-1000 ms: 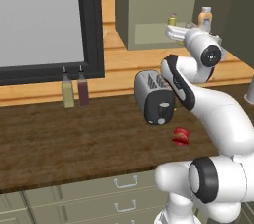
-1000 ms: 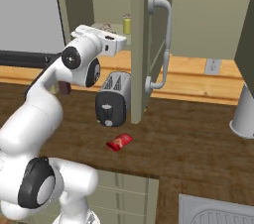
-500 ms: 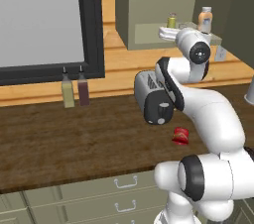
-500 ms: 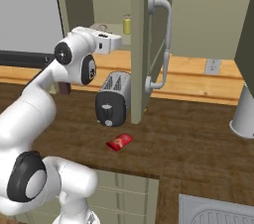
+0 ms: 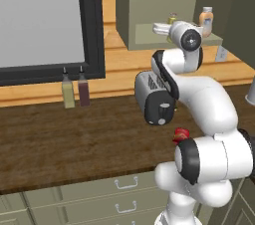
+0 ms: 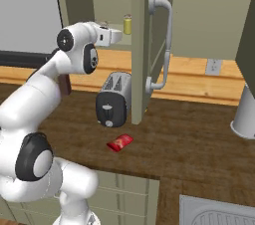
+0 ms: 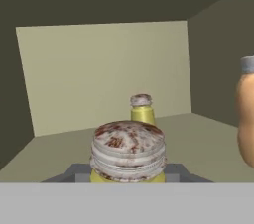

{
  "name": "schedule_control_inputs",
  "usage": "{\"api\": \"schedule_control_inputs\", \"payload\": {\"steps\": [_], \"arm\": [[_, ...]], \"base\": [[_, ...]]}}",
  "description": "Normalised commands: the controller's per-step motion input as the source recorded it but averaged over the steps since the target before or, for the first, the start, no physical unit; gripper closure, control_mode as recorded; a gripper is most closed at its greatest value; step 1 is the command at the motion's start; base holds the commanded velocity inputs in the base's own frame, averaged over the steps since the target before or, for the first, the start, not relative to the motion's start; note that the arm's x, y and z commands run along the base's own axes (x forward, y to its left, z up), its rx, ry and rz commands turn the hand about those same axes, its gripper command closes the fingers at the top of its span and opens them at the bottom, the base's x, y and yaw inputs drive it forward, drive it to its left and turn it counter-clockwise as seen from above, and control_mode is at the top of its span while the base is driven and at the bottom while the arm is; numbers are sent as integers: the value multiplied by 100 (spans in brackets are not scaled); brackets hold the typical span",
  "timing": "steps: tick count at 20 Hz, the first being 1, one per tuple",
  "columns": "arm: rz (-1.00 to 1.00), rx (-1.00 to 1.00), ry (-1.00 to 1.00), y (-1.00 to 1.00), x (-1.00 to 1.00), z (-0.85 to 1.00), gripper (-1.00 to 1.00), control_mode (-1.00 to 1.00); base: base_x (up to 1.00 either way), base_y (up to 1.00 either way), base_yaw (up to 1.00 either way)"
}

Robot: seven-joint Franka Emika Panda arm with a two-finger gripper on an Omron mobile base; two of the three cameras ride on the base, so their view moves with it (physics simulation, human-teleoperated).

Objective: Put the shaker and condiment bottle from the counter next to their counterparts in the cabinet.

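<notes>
A: Where is the shaker sitting?

B: The tool is gripping it tight, inside the cabinet, just before the yellow-green shaker.

A: Advice?

B: I'd be lowering it upright onto the shelf, clear of the peach bottle. The condiment bottle is on the counter.

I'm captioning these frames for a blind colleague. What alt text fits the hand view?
Seen from the gripper, a shaker with a mottled pale top sits close, held between the shut fingers inside the cabinet. Behind it on the pale shelf stands a second small yellow shaker, and a peach bottle fills the right edge.
</notes>
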Motion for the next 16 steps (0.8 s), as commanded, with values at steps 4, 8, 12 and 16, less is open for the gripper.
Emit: {"api": "schedule_control_inputs", "payload": {"steps": [4,8,12,16], "arm": [[0,0,0,0,31,-8,100,-100],[0,0,-1,0,29,-14,100,-100],[0,0,-3,0,31,-12,100,-100],[0,0,-5,-2,30,-7,100,-100]], "base": [[0,0,0],[0,0,0],[0,0,0],[0,0,0]]}}
